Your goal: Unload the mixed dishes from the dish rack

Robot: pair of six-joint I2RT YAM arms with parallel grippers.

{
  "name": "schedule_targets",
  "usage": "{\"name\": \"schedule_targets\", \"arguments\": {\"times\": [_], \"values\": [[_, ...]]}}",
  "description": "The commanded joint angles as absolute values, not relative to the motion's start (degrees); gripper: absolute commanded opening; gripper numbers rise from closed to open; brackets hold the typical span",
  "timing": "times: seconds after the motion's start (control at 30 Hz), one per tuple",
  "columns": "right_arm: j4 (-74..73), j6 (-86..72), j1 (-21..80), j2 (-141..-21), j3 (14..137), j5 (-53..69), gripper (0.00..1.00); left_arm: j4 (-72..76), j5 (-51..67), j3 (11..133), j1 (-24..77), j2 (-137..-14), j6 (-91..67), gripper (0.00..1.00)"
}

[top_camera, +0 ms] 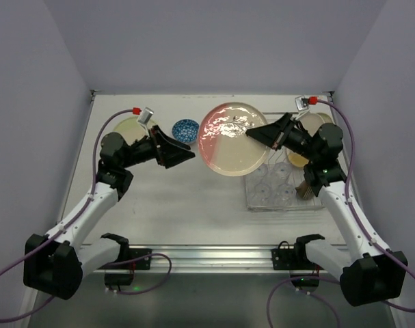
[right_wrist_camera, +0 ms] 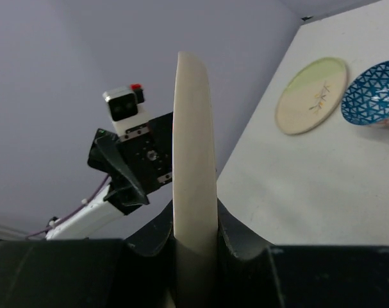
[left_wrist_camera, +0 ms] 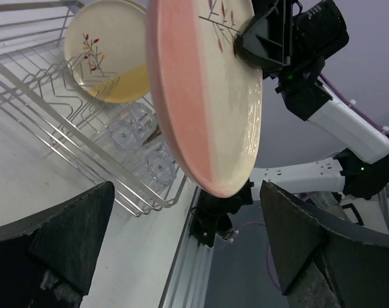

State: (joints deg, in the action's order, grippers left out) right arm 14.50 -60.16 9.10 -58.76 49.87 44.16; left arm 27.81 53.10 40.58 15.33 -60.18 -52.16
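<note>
A large pink-and-cream plate [top_camera: 229, 140] hangs tilted in the air over the middle of the table. My right gripper [top_camera: 260, 134] is shut on its right rim, and the plate's edge [right_wrist_camera: 194, 147] stands upright between the pads. Left of the plate, my left gripper [top_camera: 187, 152] is wide open and apart from it, with the plate [left_wrist_camera: 210, 90] just beyond its fingers [left_wrist_camera: 72, 237]. The wire dish rack [top_camera: 256, 198] lies at the right and holds clear glasses [top_camera: 274, 184] and a yellow-cream plate [left_wrist_camera: 107, 51]. A blue-patterned bowl [top_camera: 185, 128] sits on the table.
A small yellow-green plate [top_camera: 128, 126] lies flat at the back left, behind my left arm, with the bowl to its right. Walls close in the table at the back and on both sides. The metal base rail [top_camera: 207, 256] runs along the near edge.
</note>
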Motion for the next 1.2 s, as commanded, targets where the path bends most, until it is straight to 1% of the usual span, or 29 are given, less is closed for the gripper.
{"name": "schedule_targets", "arguments": {"times": [0.0, 0.03, 0.07, 0.17, 0.33, 0.37, 0.4, 0.43, 0.5, 0.53, 0.57, 0.6, 0.67, 0.7, 0.8, 0.9, 0.93, 1.0, 1.03, 1.1, 1.13, 1.17], "values": [[32.9, -69.9, 9.8, -57.2, 49.0, 46.3, 0.0, 35.9, 54.2, 42.0, 17.8, -63.4, -56.5, 1.0], [33.7, -70.4, 10.4, -57.6, 48.5, 46.4, 0.0, 37.7, 54.1, 41.8, 18.4, -64.9, -57.5, 1.0], [35.0, -71.2, 10.5, -57.7, 47.9, 46.4, 0.0, 44.3, 54.5, 40.8, 19.7, -65.6, -61.0, 1.0], [36.5, -72.1, 11.3, -58.0, 47.0, 45.9, 0.0, 51.5, 54.3, 41.1, 22.8, -67.9, -64.3, 0.99], [38.7, -72.9, 12.4, -58.1, 46.1, 45.4, 0.0, 51.9, 52.1, 43.3, 26.2, -70.0, -64.0, 0.83], [39.4, -73.7, 12.5, -58.2, 45.9, 45.5, 0.0, 51.9, 51.8, 43.3, 26.3, -70.2, -64.2, 0.78], [39.8, -74.1, 12.7, -58.2, 45.6, 45.5, 0.0, 51.9, 51.5, 43.4, 26.3, -70.9, -64.4, 0.68], [40.2, -74.3, 12.7, -58.2, 45.4, 45.5, 0.0, 51.9, 51.4, 43.5, 26.4, -71.2, -64.7, 0.65], [40.8, -74.4, 12.7, -58.4, 44.7, 45.5, 0.0, 52.7, 51.0, 43.2, 26.4, -72.0, -65.6, 0.64], [41.3, -74.4, 12.9, -58.4, 44.3, 45.5, 0.0, 53.7, 50.9, 42.8, 26.4, -72.2, -66.2, 0.61], [41.7, -74.7, 13.0, -58.6, 44.1, 45.7, 0.0, 56.0, 50.6, 42.5, 26.4, -72.3, -67.7, 0.56], [42.2, -74.9, 13.2, -58.7, 43.8, 45.8, 0.0, 56.9, 50.5, 42.1, 26.3, -72.6, -68.3, 0.45], [43.8, -75.4, 13.3, -58.8, 42.5, 45.3, 0.0, 58.8, 50.3, 41.9, 26.5, -72.9, -69.8, 0.36], [44.3, -75.6, 13.5, -59.0, 41.9, 45.2, 0.0, 59.2, 50.1, 41.8, 26.5, -73.1, -70.1, 0.23], [46.5, -76.1, 13.8, -59.3, 40.4, 44.8, 0.0, 59.7, 48.4, 41.1, 26.5, -72.8, -71.4, 0.0], [46.8, -75.2, 13.8, -59.6, 39.0, 43.8, 0.0, 60.5, 44.1, 38.2, 26.5, -71.5, -73.0, 0.0], [46.6, -75.1, 13.8, -59.7, 38.9, 43.6, 0.05, 60.5, 44.1, 38.2, 26.5, -70.9, -73.5, 0.0], [46.3, -74.5, 13.7, -60.0, 38.8, 43.2, 0.2, 59.2, 40.9, 36.7, 26.4, -69.4, -74.8, 0.0], [45.7, -73.9, 13.7, -60.5, 38.8, 43.0, 0.38, 57.4, 38.7, 36.3, 26.5, -68.9, -75.2, 0.0], [44.6, -73.0, 13.7, -60.8, 38.9, 42.4, 0.5, 54.6, 36.4, 35.8, 26.5, -67.0, -76.0, 0.0], [42.4, -71.5, 13.7, -61.0, 39.5, 41.7, 0.68, 53.2, 33.7, 35.7, 26.4, -66.2, -76.1, 0.0], [40.8, -70.7, 13.7, -61.2, 39.6, 41.1, 0.75, 50.2, 32.4, 35.5, 26.3, -65.3, -76.1, 0.0]]}}
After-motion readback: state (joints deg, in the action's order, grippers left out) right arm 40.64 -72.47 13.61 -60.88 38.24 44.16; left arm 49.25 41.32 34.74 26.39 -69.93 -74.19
